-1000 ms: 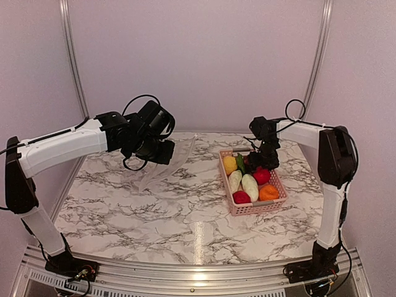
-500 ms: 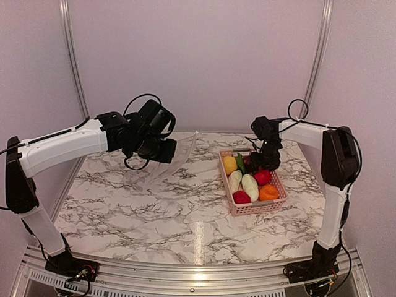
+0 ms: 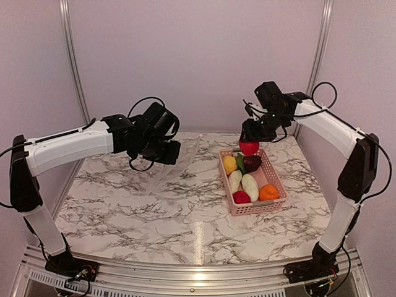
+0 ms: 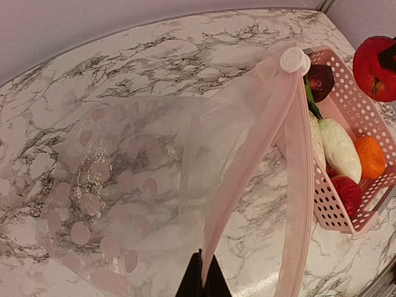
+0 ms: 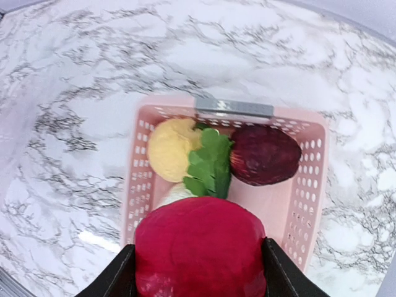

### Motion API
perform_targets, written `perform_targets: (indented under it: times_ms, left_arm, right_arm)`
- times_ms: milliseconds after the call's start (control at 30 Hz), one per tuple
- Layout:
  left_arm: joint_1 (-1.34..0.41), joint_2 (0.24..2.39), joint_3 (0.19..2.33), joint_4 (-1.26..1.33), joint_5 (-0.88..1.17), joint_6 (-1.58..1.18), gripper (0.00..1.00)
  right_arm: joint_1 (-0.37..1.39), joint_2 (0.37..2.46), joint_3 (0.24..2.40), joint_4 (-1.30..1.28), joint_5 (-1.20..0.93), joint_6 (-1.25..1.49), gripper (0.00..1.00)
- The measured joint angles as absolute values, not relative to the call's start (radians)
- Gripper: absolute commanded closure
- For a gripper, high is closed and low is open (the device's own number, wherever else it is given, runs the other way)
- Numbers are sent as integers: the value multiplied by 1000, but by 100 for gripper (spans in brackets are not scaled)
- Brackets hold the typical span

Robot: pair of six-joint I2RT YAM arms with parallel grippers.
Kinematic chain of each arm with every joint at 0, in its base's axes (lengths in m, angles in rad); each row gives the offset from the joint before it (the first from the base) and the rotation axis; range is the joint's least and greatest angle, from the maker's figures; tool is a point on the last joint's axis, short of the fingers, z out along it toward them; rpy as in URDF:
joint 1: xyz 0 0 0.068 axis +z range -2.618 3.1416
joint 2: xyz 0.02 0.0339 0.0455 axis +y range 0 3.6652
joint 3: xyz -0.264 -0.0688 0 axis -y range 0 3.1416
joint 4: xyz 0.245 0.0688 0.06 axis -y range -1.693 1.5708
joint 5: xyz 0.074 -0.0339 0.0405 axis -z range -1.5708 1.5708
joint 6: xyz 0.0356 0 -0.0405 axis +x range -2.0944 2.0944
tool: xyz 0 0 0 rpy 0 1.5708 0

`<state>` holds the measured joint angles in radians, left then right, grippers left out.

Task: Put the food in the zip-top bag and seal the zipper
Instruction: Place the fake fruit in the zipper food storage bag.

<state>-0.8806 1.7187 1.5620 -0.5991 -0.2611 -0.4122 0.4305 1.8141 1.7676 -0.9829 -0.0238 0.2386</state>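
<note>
My right gripper (image 3: 250, 141) is shut on a red round fruit (image 3: 249, 148) and holds it in the air above the far end of the pink basket (image 3: 276, 180); in the right wrist view the red fruit (image 5: 199, 247) fills the space between the fingers. In the basket lie a yellow fruit (image 5: 170, 149), a green leaf (image 5: 209, 162), a dark maroon one (image 5: 264, 154), white oblong ones (image 3: 249, 185), another red one (image 3: 241, 197) and an orange one (image 3: 269, 192). My left gripper (image 4: 202, 279) is shut on the mouth edge of the clear zip-top bag (image 4: 124, 179), lifted, with its pinkish zipper (image 4: 247, 167) strip and white slider (image 4: 294, 60).
The marble table (image 3: 185, 210) has a metal rail at its near edge. Grey walls and metal posts stand behind. The bag (image 3: 167, 164) hangs at the centre-left and the basket stands at the right.
My right gripper has lifted out of the basket with the red fruit and now holds it above the far end. My left gripper has shifted slightly right with the bag.
</note>
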Motion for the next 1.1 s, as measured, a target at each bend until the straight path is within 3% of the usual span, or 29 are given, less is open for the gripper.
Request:
perform_targets:
  times_ms: [300, 567, 1100]
  left_arm:
    - [-872, 1731, 1562, -577, -243, -445, 100]
    - [-858, 1739, 1571, -553, -210, -488, 100]
    - [-834, 1740, 1593, -469, -110, -589, 100]
  right_arm:
    - [541, 1723, 1867, -836, -220, 329, 56]
    - [577, 1713, 1832, -621, -397, 473, 57]
    - [670, 1766, 1796, -453, -493, 603, 58]
